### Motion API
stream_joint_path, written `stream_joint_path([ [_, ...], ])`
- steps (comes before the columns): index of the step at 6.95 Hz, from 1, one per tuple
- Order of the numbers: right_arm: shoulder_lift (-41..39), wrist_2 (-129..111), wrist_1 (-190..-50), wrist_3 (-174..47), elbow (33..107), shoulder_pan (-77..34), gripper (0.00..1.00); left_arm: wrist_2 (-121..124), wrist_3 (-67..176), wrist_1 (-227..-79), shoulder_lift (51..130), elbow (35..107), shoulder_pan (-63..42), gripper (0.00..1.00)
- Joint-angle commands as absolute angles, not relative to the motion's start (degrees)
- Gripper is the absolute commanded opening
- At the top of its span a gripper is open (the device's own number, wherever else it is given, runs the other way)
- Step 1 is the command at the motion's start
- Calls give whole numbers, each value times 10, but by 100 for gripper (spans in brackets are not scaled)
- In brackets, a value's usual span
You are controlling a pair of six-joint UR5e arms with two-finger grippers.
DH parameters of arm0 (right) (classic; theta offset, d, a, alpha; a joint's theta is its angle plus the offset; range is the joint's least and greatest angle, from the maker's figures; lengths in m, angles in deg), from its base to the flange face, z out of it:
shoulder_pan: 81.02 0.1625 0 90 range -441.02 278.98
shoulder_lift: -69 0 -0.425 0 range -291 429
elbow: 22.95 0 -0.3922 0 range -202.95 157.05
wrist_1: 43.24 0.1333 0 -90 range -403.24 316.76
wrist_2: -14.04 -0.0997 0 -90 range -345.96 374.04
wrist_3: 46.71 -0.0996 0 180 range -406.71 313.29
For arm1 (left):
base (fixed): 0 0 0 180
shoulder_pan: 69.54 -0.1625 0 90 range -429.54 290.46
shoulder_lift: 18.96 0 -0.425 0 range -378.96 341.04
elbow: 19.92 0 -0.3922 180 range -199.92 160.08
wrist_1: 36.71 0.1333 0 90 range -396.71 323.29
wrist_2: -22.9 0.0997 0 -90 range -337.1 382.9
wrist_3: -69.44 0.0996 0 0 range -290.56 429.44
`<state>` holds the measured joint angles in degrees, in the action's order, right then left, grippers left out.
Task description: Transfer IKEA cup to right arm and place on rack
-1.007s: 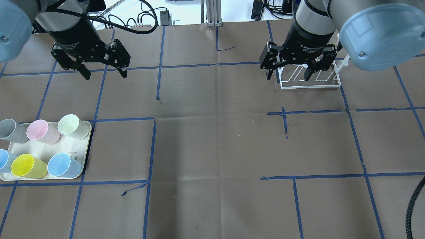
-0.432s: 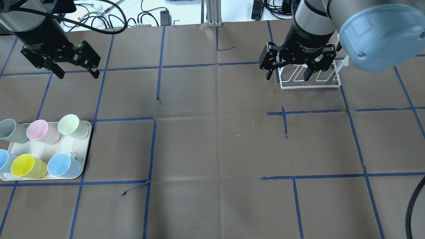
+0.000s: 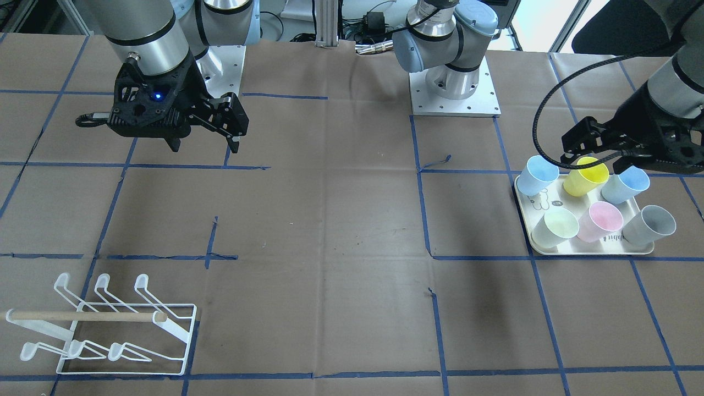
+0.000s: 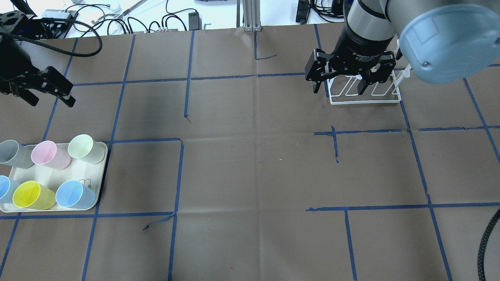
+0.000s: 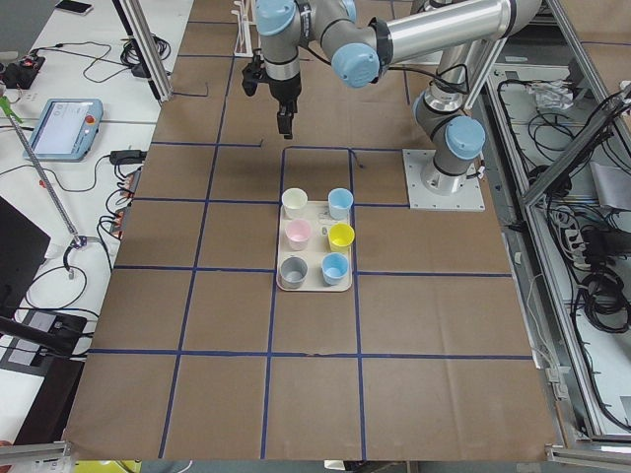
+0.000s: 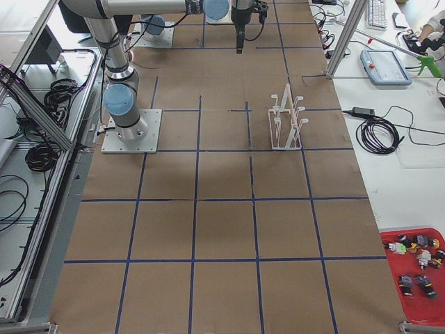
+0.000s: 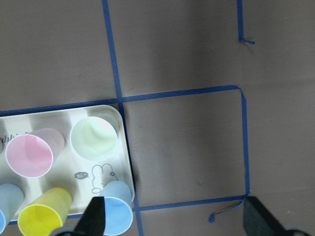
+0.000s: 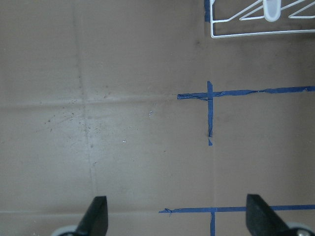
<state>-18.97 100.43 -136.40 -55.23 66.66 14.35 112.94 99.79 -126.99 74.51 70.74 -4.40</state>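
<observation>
Fingers of the left gripper [image 4: 50,102] and right gripper [image 4: 339,90] gape apart. Pastel cups [image 4: 43,153] stand in the tray [image 4: 78,170] at lower left and the rack [image 4: 365,102] at upper right, on the blue-taped brown surface [image 4: 250,175]; cables [image 4: 170,17] trail beyond.

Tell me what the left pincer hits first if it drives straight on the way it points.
Probably bare brown paper beside the tray, not a cup. In the left wrist view the left pincer frames open paper, but one fingertip overlaps the blue cup at the tray's corner, so depth leaves doubt.
</observation>
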Motion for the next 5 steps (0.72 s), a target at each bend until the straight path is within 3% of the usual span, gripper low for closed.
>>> stream_joint_path([
  [1,-189,1003,-1364,-552,667,143,100,1129,1017,-1233,756,744,-73,100],
  [5,-189,1003,-1364,-552,667,143,100,1129,1009,-1038,765,897,-72,100],
])
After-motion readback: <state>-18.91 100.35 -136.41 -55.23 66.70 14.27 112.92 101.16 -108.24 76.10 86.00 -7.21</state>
